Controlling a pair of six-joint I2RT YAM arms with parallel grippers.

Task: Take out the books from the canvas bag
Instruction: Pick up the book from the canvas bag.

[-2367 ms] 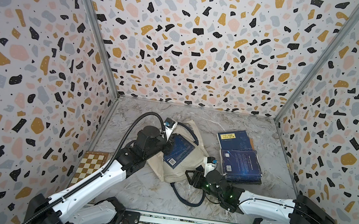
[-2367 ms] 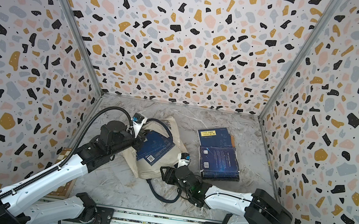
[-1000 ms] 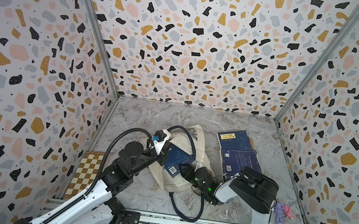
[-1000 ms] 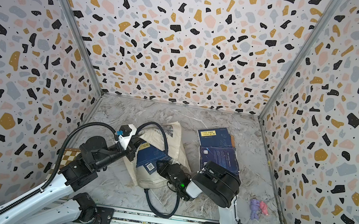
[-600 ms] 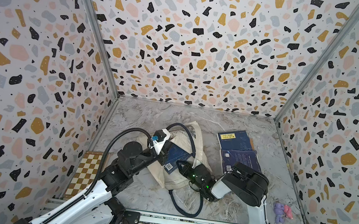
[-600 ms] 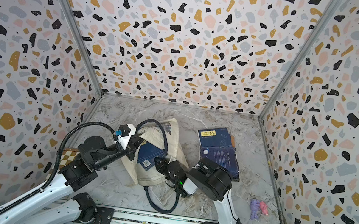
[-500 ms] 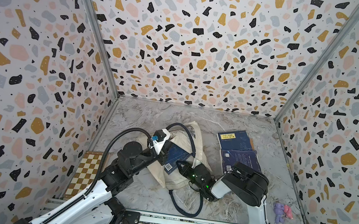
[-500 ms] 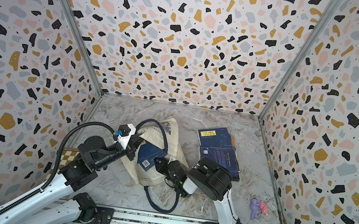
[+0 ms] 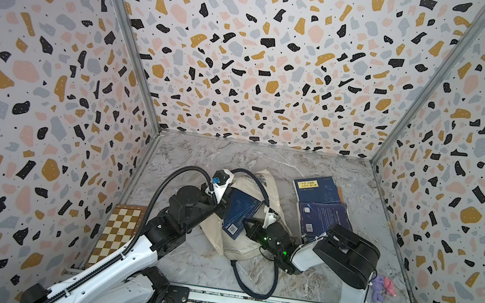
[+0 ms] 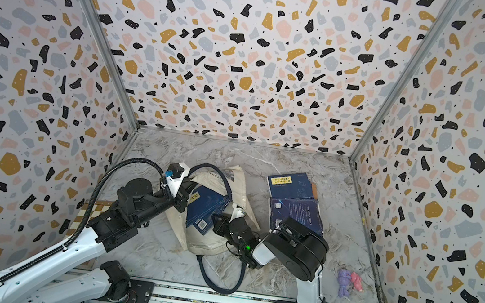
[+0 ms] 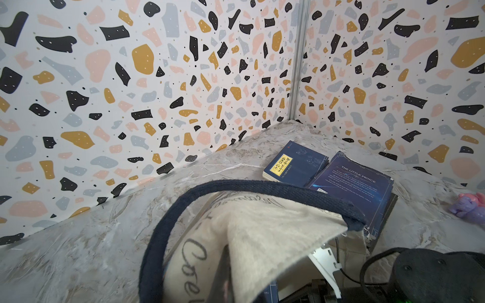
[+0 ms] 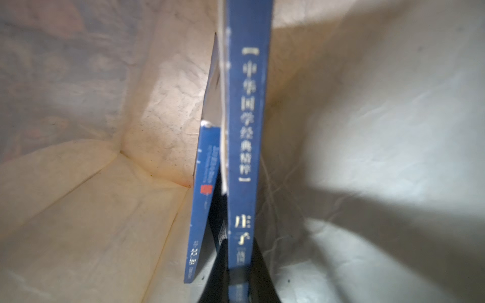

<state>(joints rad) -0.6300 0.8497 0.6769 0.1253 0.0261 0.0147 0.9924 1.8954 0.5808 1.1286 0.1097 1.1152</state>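
**A:** How is the left tool [image 9: 221,204] doing?
**B:** It's sitting fully closed, pinching the rim of the canvas bag [image 9: 240,246] and holding the mouth up off the tabletop [image 9: 201,159].
**A:** And the right tool [image 12: 240,278]?
**B:** It's reaching into the bag mouth and clamping narrow on a navy book [image 12: 246,118], one finger on each side of the spine.
**A:** Where are the books sitting?
**B:** The navy book is lying inside the bag, partly showing at the mouth in both top views. A thinner book [image 12: 203,210] is standing just beside it inside. Two are lying out on the tabletop near the bag, on the right arm's side: the yellow-label book [image 9: 315,187] and the Little Prince book [image 9: 322,219], touching.
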